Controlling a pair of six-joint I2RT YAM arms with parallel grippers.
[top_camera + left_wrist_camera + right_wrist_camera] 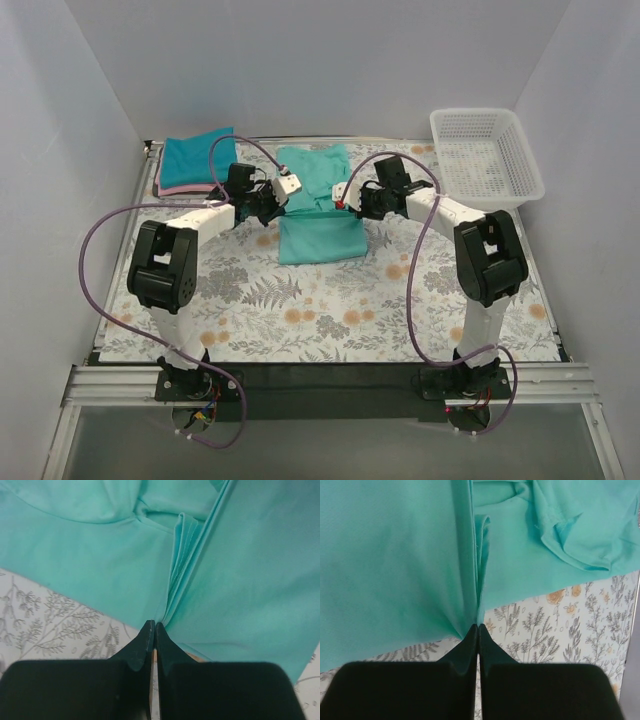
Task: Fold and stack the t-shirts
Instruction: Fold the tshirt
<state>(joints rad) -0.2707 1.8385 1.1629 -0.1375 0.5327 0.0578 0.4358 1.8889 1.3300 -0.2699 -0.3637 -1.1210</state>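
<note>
The sea-green t-shirt (318,215) lies mid-table, its near part folded into a rectangle. My left gripper (277,203) is shut on the shirt's left edge. In the left wrist view the cloth (250,570) bunches into pleats right at the closed tips (153,625). My right gripper (351,204) is shut on the right edge. There too the cloth (385,555) gathers into a fold running down into the tips (478,626). At the back left the darker teal-blue t-shirt (195,160) rests folded on the pink t-shirt (180,189), of which only an edge shows.
A white mesh basket (487,150) stands at the back right corner. The floral tablecloth (330,310) covers the table. White walls close in the left, back and right sides. Purple cables loop out beside both arms.
</note>
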